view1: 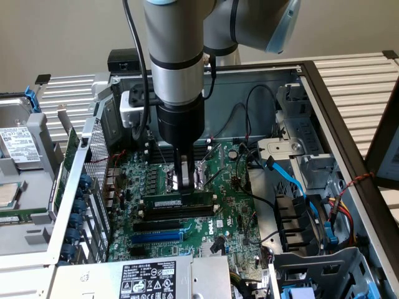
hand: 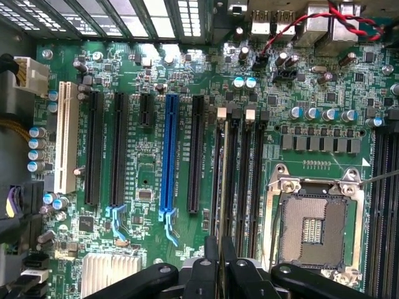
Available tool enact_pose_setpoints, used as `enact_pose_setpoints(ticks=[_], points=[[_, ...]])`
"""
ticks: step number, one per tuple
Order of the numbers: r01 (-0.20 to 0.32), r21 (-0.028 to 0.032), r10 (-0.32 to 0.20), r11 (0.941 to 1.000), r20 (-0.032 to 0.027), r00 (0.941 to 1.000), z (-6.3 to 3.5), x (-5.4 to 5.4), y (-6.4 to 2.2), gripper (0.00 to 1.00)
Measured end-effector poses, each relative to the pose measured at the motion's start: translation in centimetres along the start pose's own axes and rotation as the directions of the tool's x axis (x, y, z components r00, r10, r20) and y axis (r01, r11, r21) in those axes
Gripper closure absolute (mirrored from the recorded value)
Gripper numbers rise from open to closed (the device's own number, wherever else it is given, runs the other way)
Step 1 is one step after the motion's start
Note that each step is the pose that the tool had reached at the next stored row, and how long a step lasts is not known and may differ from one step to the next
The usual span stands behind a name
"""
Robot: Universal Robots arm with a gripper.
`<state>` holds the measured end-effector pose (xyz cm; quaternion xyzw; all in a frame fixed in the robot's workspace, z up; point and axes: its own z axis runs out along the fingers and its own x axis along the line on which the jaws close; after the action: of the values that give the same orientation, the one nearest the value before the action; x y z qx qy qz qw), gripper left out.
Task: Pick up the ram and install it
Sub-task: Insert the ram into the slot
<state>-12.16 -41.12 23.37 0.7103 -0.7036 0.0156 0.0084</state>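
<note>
The gripper (view1: 185, 182) is closed on the ram (view1: 177, 204), pinching its upper edge near the middle. In the exterior view the ram is directly at six o'clock from the gripper. It stands on edge with its long axis running nine to three o'clock, parallel to the black memory slots (view1: 171, 218) just beneath it. It sits at the memory slot nearest six o'clock, though I cannot tell whether it is fully seated. The blue slot (view1: 156, 237) lies further toward six o'clock.
</note>
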Motion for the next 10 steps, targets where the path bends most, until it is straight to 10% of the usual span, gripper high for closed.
enact_pose_setpoints(ticks=[10], points=[[0.000, 0.0005, 0.000, 1.0000, 0.0001, 1.0000, 0.31, -0.02, 0.13, 0.86]])
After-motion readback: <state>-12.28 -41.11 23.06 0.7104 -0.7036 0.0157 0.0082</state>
